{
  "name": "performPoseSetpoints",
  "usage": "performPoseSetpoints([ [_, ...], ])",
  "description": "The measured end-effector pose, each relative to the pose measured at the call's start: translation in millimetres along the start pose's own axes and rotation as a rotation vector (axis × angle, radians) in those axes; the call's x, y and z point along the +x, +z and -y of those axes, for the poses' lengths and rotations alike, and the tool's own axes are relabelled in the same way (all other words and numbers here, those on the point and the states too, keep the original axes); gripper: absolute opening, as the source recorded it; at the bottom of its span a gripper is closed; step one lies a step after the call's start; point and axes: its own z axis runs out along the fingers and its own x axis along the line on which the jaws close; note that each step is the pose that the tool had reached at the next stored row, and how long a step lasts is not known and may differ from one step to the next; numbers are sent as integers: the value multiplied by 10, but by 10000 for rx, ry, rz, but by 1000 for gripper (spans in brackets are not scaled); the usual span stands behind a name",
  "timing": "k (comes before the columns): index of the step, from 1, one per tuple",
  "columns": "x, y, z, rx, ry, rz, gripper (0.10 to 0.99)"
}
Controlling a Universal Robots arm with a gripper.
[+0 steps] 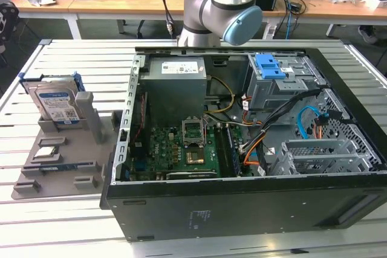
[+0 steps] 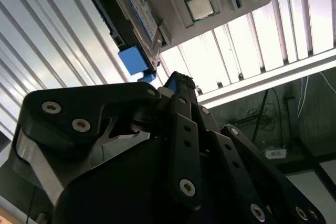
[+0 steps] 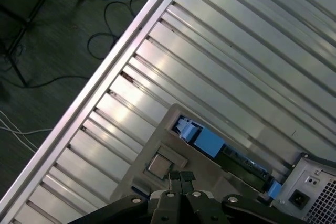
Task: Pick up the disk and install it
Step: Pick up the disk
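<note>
Up above the slatted metal table, the fingers hang pinched together, empty, with cluttered desks behind.

A: The counter?
B: Ribbed metal slats, smooth and shiny.
A: The disk?
B: Silver metal, white-and-blue label, blue plastic bracket; its holder looks matt grey plastic.
A: End effector?
B: Matt black, with bright metal screws.
</note>
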Motion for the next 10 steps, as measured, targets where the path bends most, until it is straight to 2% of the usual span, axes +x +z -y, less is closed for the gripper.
performPoseSetpoints([
  [10,0,0,0,-20,-893,-32,106],
])
